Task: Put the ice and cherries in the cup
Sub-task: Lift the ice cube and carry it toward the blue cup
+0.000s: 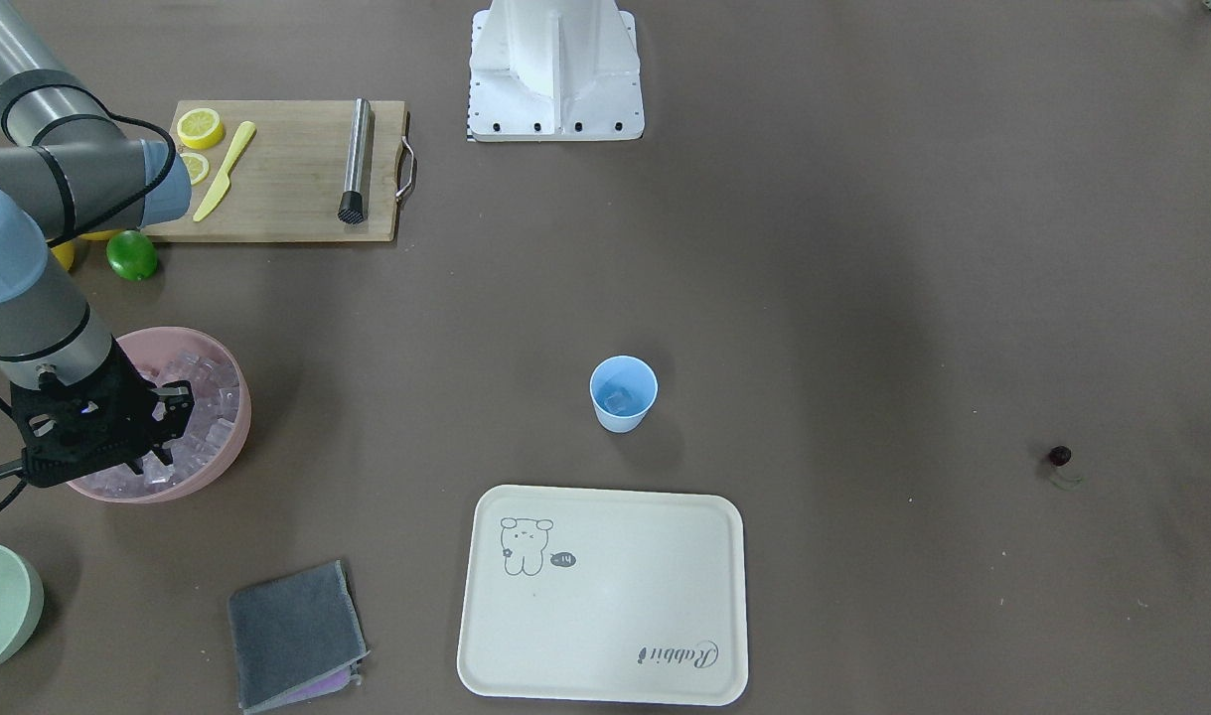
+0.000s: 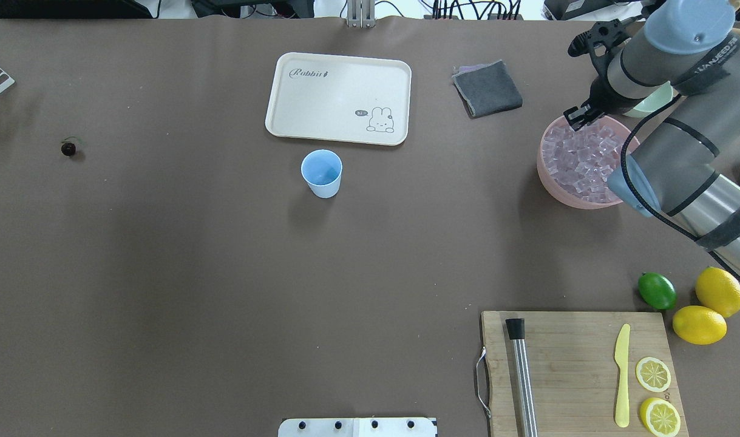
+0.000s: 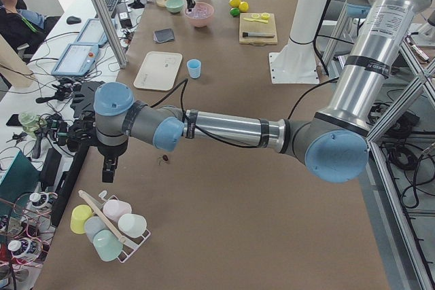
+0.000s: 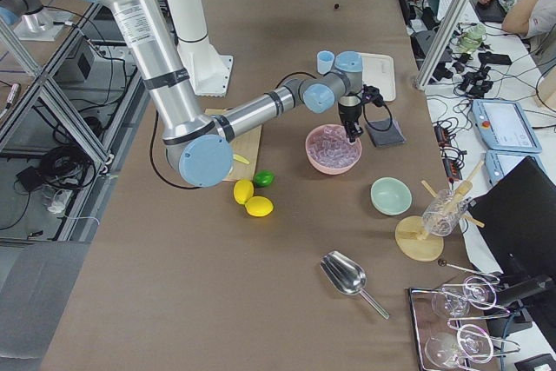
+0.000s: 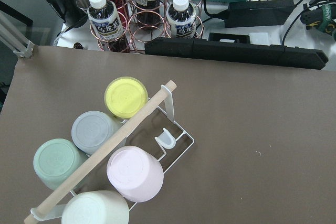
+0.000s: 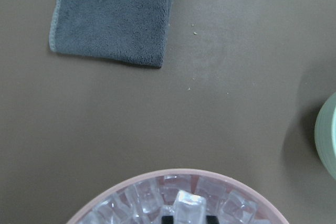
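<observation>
The ice (image 2: 579, 159) is filling the pink bowl (image 2: 547, 181) at the overhead frame's right edge. The right gripper (image 1: 168, 429) is hovering over it, jaws pinching one cube. The cup (image 1: 623, 394) is sitting mid-frame with a cube inside, the cherry (image 1: 1060, 457) far right. The left gripper (image 3: 109, 165) is hanging over a cup rack (image 5: 105, 153) — its jaws cannot be told.

A brown-covered table (image 2: 224, 273) stands evenly lit between aluminium posts (image 3: 103, 15) on a grey floor (image 4: 35, 319).
</observation>
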`<state>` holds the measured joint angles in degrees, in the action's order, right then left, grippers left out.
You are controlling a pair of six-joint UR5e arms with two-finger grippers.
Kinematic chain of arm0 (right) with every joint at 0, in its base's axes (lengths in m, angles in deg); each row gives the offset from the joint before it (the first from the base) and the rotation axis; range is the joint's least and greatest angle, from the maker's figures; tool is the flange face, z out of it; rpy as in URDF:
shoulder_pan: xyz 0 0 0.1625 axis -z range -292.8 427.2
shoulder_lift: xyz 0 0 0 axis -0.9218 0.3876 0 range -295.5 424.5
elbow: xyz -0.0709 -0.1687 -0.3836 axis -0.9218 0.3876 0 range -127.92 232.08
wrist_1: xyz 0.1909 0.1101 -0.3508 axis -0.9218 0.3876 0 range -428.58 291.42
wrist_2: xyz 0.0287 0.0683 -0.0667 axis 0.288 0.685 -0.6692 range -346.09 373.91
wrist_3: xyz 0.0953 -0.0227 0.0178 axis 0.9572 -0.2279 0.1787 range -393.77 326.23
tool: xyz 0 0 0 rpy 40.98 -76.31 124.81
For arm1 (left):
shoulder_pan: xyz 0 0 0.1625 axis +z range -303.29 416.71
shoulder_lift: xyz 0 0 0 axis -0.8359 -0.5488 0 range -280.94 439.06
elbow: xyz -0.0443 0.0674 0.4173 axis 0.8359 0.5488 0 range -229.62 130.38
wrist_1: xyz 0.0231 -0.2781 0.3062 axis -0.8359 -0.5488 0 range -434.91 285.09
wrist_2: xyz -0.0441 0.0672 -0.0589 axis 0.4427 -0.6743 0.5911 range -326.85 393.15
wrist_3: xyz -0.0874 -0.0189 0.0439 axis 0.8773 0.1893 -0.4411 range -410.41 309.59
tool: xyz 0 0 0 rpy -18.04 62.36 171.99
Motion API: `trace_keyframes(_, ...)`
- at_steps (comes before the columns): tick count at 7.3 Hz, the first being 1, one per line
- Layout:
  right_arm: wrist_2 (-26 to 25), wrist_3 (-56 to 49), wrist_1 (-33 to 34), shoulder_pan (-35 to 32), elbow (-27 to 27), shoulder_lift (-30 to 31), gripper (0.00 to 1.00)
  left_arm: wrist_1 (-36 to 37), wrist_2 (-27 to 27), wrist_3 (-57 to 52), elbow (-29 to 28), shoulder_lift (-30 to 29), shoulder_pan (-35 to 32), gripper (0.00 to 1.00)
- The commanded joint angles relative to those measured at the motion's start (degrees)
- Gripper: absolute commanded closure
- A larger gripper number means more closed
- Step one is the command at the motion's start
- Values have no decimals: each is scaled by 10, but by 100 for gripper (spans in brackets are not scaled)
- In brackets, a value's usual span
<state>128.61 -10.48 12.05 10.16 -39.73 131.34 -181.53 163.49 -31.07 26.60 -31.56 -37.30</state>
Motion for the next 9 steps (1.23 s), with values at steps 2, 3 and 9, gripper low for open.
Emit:
trace_keyframes(2, 26, 2, 64, -32, -60, -48, 100, 2, 0, 3, -5, -13, 1, 2)
trace_keyframes(3, 22, 8, 88, -30, -54, -101, 100, 2, 0, 3, -2, -12, 1, 2)
trace_keyframes(9, -68, 124, -98, 101, 157, -305, 100, 0, 3, 4, 11, -7, 1, 2)
